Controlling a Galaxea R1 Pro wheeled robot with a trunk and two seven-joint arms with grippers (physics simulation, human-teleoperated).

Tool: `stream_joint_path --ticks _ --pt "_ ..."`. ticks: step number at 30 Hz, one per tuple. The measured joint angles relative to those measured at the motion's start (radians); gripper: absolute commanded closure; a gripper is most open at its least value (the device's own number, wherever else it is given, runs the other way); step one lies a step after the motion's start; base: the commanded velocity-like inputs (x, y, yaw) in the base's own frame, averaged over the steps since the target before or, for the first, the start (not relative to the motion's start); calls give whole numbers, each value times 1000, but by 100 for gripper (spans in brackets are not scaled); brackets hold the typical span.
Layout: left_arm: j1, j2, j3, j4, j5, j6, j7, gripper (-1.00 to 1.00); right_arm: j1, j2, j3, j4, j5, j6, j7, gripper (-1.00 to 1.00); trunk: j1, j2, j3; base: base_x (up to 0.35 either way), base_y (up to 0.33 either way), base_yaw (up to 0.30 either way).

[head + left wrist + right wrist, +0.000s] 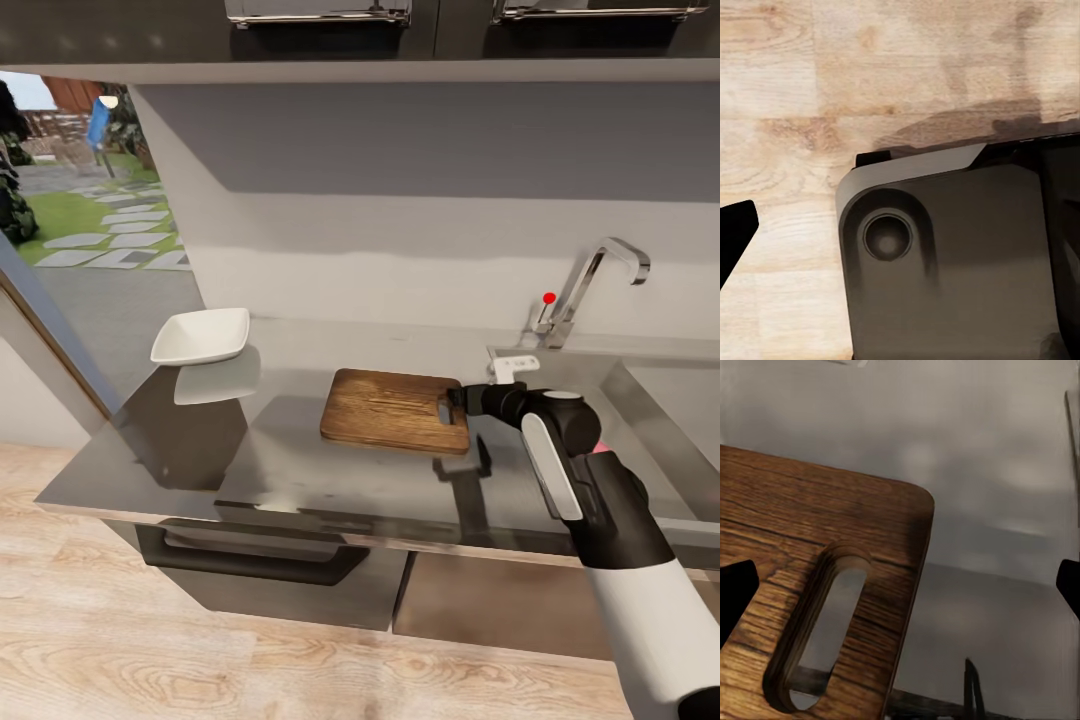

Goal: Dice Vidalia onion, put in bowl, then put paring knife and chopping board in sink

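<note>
The dark brown chopping board (395, 410) lies flat on the grey countertop (290, 470), its slot handle (817, 637) at the end nearest the sink (660, 400). My right gripper (453, 399) hovers at that handle end, open, its fingertips (735, 592) spread wide with the board's corner (900, 532) between them. The white bowl (202, 335) stands at the counter's far left. The paring knife and onion are out of view. A small red patch (601, 446) peeks past my right forearm; I cannot tell what it is. My left gripper (900, 232) hangs open over the floor.
A chrome faucet (595, 285) with a red dot rises behind the sink at the right. Bare metal worktop lies between bowl and board. Upper cabinets (320, 15) hang overhead. The left wrist view takes in the wooden floor (810, 90) and my dark base (952, 262).
</note>
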Motion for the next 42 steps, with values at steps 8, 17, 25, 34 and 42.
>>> stream_joint_path --ticks 8,17,25,34,42 --pt "0 0 -2 0 0 0 0 -100 0 1 0 -11 4 1 -1 -100 0 0 0 -14 0 0" --pt "0 -1 -2 0 0 0 0 -100 0 1 1 -10 3 0 -1 -100 1 0 0 -278 0 0" --pt "0 -1 -2 0 0 0 0 -100 0 1 3 -8 3 0 -1 -100 1 0 0 -338 0 0" --pt "0 -1 -2 0 0 0 0 -100 0 3 3 -5 3 0 -1 -100 1 0 0 -339 0 0" --pt "0 -1 -2 1 0 0 0 -100 0 3 5 -1 5 -1 -1 -100 1 0 0 -339 0 0"
